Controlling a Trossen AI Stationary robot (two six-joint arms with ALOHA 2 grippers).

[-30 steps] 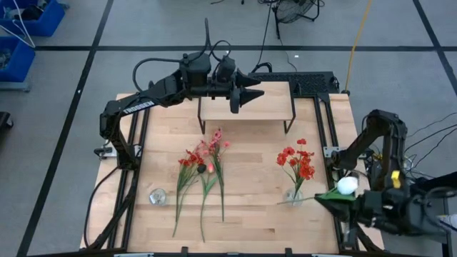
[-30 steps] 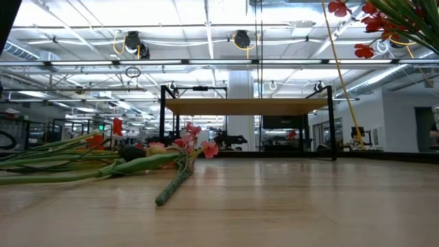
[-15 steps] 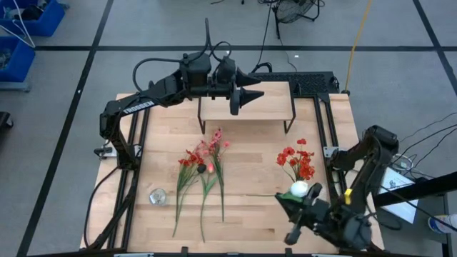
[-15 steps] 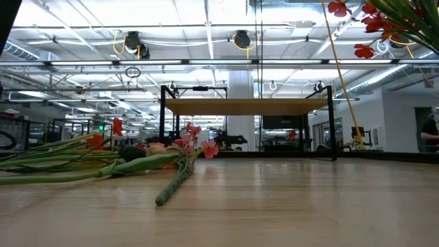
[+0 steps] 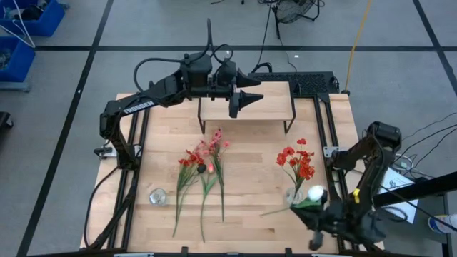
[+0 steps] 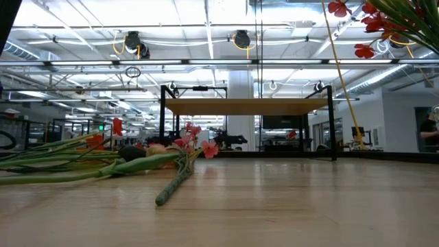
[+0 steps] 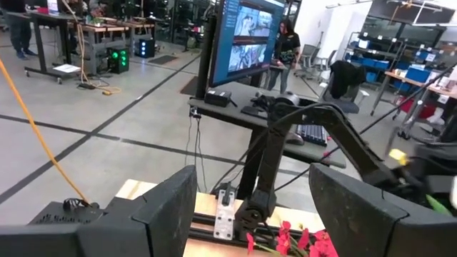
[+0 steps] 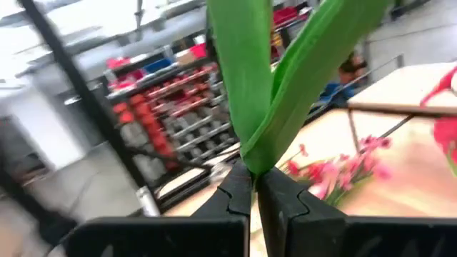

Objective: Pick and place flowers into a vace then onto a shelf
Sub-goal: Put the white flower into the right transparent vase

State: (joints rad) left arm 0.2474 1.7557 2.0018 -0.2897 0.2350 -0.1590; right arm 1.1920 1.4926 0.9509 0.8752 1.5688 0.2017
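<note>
From above, the right gripper (image 5: 319,211) at the near right corner of the table (image 5: 250,164) has its jaws pinched on the white bud stem (image 5: 315,194). A second ago the bud hung off the right edge; half a second ago it had swung in over the boards, and now it sits just beside the glass vase (image 5: 293,195) that already holds the red flowers (image 5: 298,160), so the stem looks to be on its way into the vase, though not yet in it. The loose flowers (image 5: 203,168) lie flat in the middle, unmoved, with a second empty glass vase (image 5: 158,196) near the left edge. The left gripper (image 5: 243,96) hangs over the shelf (image 5: 246,107) at the back with its jaws spread and nothing between them, where it was a second ago. From table height nothing has changed: the loose stems (image 6: 103,161) lie on the boards, the shelf (image 6: 247,106) stands bare behind them, and red blooms (image 6: 370,20) show in the upper right corner. The left wrist view shows its two fingers (image 7: 171,207) held apart, looking across to the right arm (image 7: 314,143) and red blossoms (image 7: 300,239) below. The right wrist view shows its fingertips (image 8: 253,189) pressed together on green leaves (image 8: 271,86), with the pink flowers (image 8: 335,168) and the shelf (image 8: 400,100) beyond. Most stems remain to be gathered before the vase goes to the shelf.
</note>
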